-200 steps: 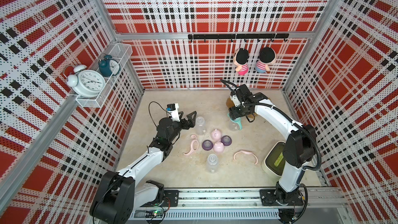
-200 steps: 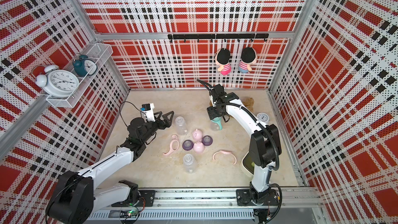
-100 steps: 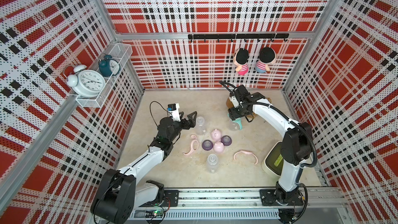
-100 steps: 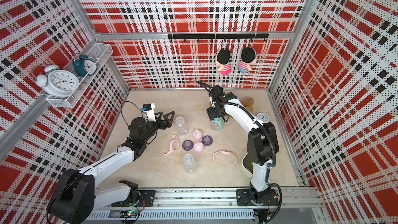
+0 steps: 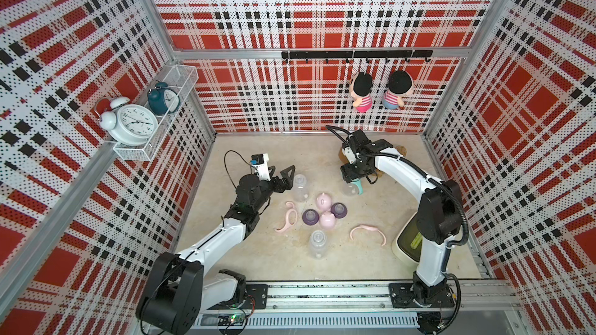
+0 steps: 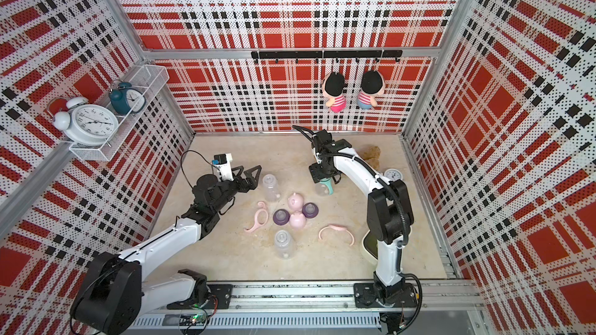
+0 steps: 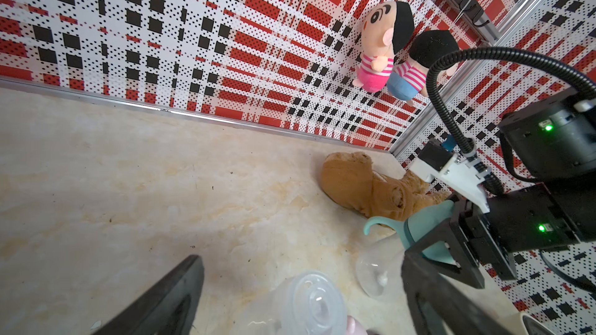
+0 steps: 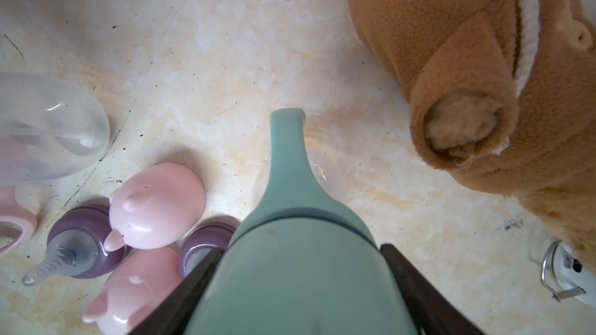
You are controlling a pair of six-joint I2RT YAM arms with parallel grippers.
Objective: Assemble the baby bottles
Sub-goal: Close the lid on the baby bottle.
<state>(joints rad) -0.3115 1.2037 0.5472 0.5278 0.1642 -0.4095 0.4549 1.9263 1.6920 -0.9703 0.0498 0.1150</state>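
Right gripper (image 5: 354, 178) clasps the teal-topped bottle (image 5: 354, 189)
The bottle sits at one o'clock of the pink caps (image 5: 323, 202), with the jaws touching both sides of its top. Left gripper (image 5: 283, 172) gapes wide, empty, beside a clear bottle (image 5: 300, 188) at ten o'clock.

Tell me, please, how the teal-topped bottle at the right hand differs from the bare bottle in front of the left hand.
The teal-topped bottle carries a teal top and curved handles; the bare bottle is all clear, with no coloured part fitted. The teal-topped bottle sits between the fingers of the right hand; the bare bottle stands free and upright by the open left hand. Both have clear plastic bodies.
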